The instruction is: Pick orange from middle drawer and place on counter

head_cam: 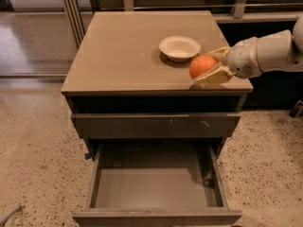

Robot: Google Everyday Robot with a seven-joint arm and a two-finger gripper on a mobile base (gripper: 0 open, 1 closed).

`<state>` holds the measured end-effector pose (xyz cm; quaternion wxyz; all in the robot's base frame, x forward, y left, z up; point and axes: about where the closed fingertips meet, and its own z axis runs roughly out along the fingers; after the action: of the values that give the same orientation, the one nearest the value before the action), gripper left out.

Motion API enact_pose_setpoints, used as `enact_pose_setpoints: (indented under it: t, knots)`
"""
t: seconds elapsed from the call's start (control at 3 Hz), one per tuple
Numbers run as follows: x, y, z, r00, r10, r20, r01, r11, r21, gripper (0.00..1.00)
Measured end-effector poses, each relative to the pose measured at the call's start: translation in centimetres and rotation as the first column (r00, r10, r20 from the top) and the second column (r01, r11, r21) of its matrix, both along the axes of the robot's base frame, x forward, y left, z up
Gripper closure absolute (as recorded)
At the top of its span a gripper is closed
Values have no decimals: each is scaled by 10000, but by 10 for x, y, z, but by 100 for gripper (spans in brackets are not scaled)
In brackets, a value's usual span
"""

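Observation:
The orange (202, 66) is held between the pale fingers of my gripper (209, 66), which reaches in from the right on a white arm. The gripper is shut on the orange and holds it just above the front right part of the tan counter (123, 51). A shadow lies on the counter right under the fruit. The middle drawer (156, 186) is pulled out below, and its flat grey floor is bare.
A white bowl (179, 48) stands on the counter just behind and left of the orange. A shut drawer front with small pale scratches (156, 125) sits above the open drawer. Speckled floor surrounds the cabinet; metal rails run along the back.

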<state>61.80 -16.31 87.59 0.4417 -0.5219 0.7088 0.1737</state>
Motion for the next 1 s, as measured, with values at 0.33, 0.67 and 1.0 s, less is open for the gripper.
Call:
enact_pose_setpoints:
  t: [0.33, 0.67, 1.0]
  knots:
    - [24, -8, -4, 9984, -485, 297, 487, 9988, -53, 100]
    - [50, -11, -12, 9919, -977, 811, 977, 9952, 31, 100]
    - [65, -10, -15, 9873, -1143, 1104, 1135, 9934, 137, 100]
